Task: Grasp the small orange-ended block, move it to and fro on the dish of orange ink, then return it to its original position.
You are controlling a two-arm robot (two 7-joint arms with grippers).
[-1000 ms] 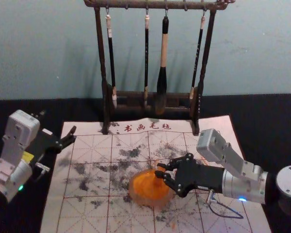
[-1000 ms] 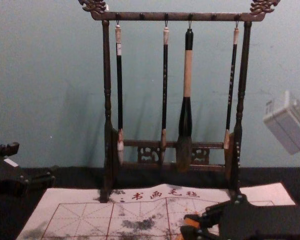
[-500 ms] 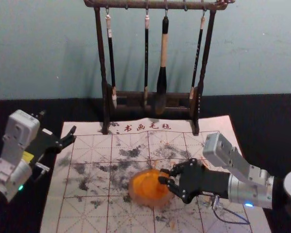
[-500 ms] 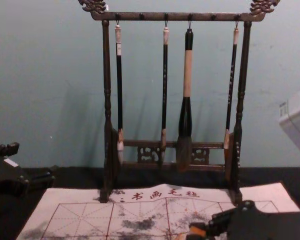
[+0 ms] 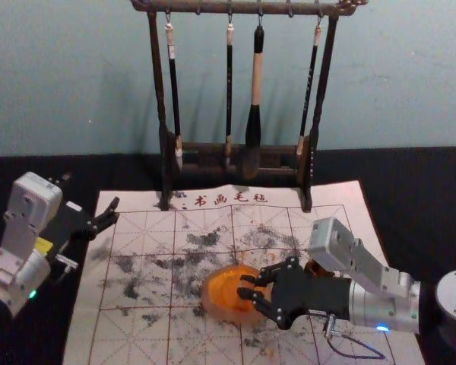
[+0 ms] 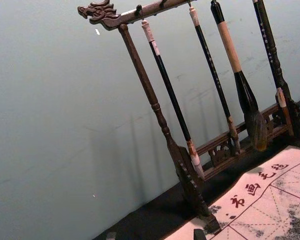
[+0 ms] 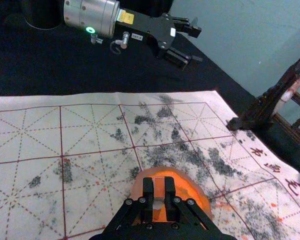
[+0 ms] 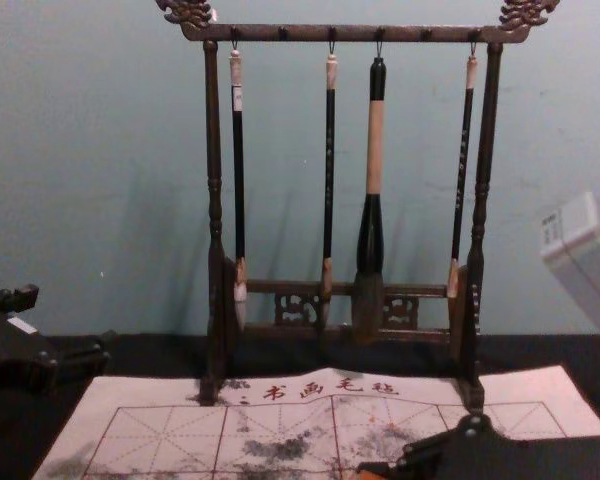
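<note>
In the head view my right gripper (image 5: 248,287) reaches over the dish of orange ink (image 5: 220,295) from the right side of the mat. The right wrist view has that gripper (image 7: 159,197) shut on the small block (image 7: 159,187), whose upper part is orange and lower part pale. The block stands over the ink dish (image 7: 194,194); whether it touches the ink I cannot tell. My left gripper (image 5: 91,194) is parked open off the mat's left edge, and its fingertips show at the bottom of the left wrist view (image 6: 155,235).
A dark wooden rack (image 5: 235,150) with hanging brushes stands at the back of the ink-stained mat (image 5: 140,262). Beside the right gripper's far side is a small dark brown object (image 5: 316,268), partly covered by the arm. Black cloth surrounds the mat.
My right gripper went a little to the right, then came back left and nearer the front over the dish, with the block still held. My left arm has stayed put.
</note>
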